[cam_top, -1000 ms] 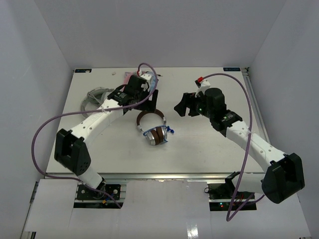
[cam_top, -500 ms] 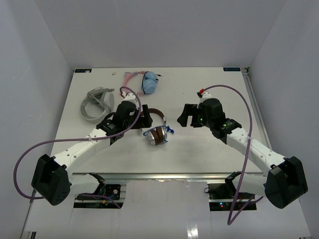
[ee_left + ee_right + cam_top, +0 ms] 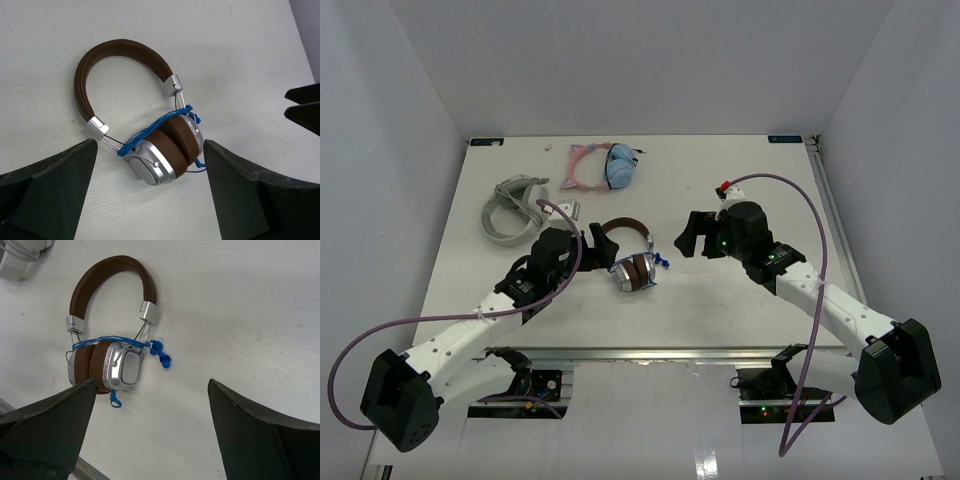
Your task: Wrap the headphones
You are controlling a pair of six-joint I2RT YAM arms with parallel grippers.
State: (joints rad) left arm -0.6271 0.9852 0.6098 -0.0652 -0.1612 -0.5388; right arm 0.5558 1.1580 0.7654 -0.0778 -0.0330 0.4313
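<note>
The headphones (image 3: 630, 258) lie mid-table between the left gripper (image 3: 597, 247) and right gripper (image 3: 684, 236), both spread wide and empty. Probably light; the stiff headband (image 3: 100, 55) offers the best hold, and the thin cable (image 3: 150, 131) could slip loose.

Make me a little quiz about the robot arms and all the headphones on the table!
1. True or false: the thin blue cable is looped around the brown-banded, silver-cupped headphones.
2. Which pair lies nearest the left gripper? A. the pink cat-ear headphones; B. the grey-white headphones; C. the brown-banded pair.
3. Fill in: the right gripper holds ___.
Key: 1 true; 2 C; 3 nothing.
</note>
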